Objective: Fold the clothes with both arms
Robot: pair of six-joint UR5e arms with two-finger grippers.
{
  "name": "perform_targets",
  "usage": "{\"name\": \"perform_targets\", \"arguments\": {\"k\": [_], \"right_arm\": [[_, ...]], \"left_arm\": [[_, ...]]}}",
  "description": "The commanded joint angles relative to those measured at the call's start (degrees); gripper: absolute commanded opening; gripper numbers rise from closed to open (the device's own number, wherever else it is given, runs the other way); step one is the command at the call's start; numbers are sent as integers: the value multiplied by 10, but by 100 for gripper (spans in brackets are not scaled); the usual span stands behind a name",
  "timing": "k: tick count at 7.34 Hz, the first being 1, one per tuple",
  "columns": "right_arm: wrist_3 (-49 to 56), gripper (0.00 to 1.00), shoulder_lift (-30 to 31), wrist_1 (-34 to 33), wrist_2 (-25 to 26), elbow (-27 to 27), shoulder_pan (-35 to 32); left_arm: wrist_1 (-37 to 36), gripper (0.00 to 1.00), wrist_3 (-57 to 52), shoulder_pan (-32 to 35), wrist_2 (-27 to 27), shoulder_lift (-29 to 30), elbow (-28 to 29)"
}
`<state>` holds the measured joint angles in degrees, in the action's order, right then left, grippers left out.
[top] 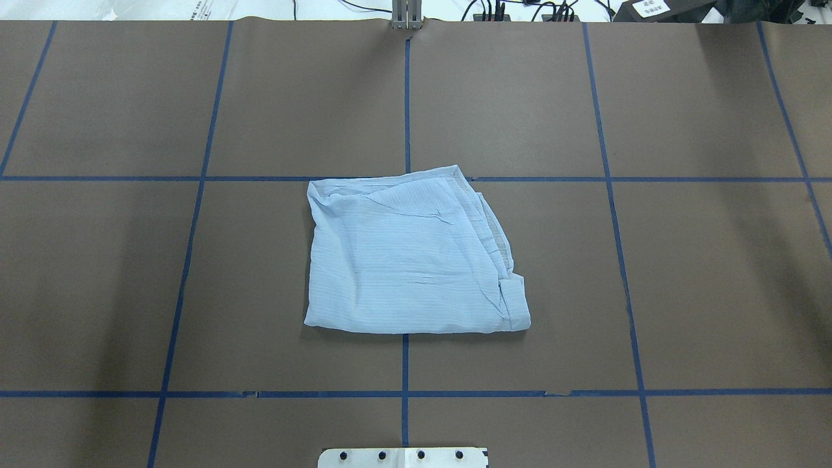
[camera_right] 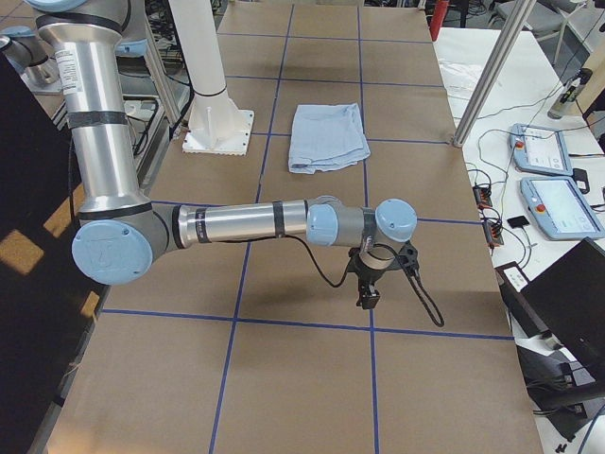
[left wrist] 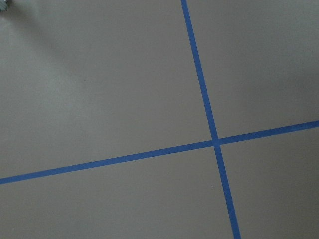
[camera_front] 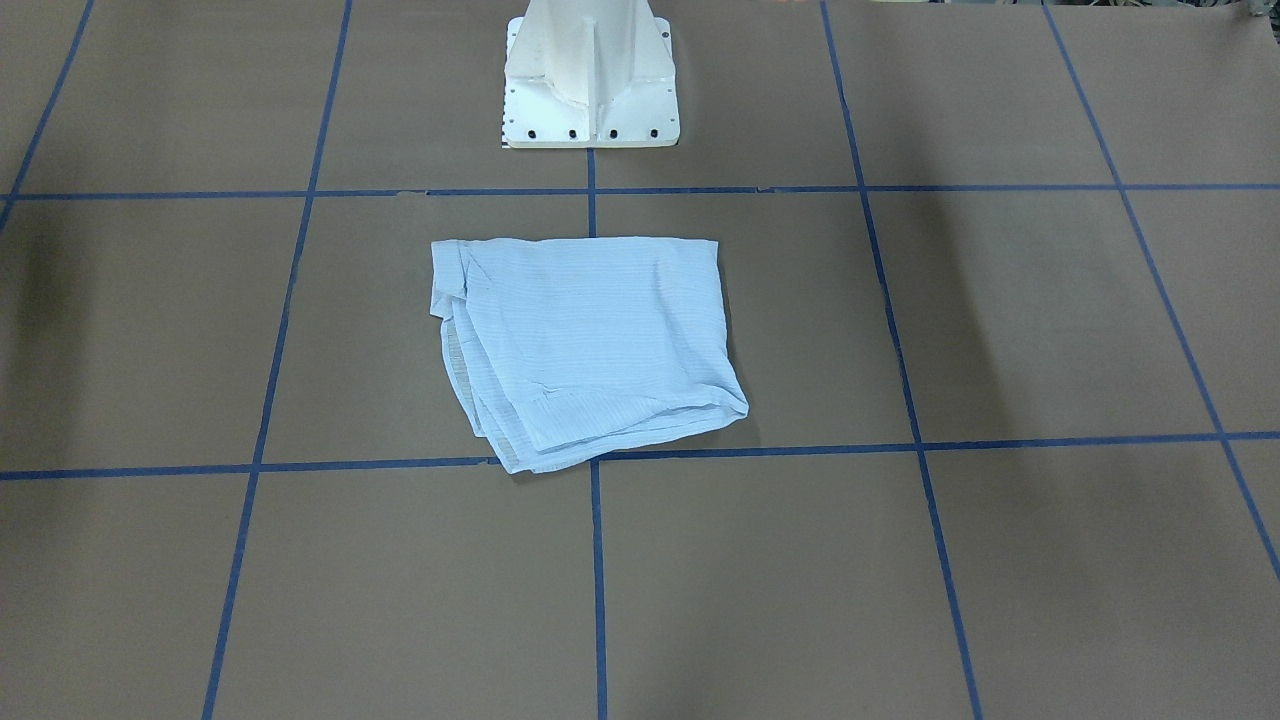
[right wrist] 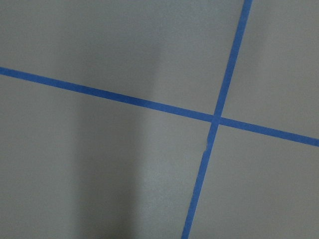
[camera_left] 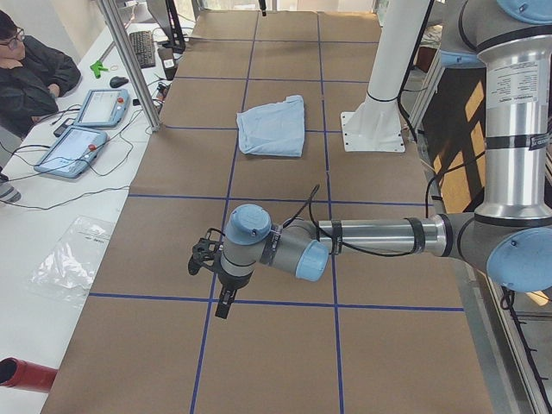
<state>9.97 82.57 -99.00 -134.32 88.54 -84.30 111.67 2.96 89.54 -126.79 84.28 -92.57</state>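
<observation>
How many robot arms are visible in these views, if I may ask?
2. The left arm stretches over the end of the table on the robot's left; the right arm, over the opposite end. Neither is near the shirt.

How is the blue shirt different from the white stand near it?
The shirt is light blue; the stand is white. The shirt lies flat and folded, with wrinkles; the stand rises upright. The shirt is soft cloth; the stand looks hard, with dark bolts along its foot. Both rest on the brown table, apart, on the same blue centre line.
</observation>
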Motion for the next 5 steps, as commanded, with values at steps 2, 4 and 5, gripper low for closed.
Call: {"name": "perform_targets", "arguments": {"k": [2, 4, 5], "right_arm": [[-1, 100, 5, 3, 21, -5, -31], [-3, 100, 14, 0, 34, 1, -48], [-10, 100, 17, 2, 32, 3, -49]], "left_arm": [[-110, 100, 4, 0, -34, 4, -43], [-197, 100, 5, -1, -59, 2, -81], [-200, 100, 4, 0, -82, 0, -72]]}}
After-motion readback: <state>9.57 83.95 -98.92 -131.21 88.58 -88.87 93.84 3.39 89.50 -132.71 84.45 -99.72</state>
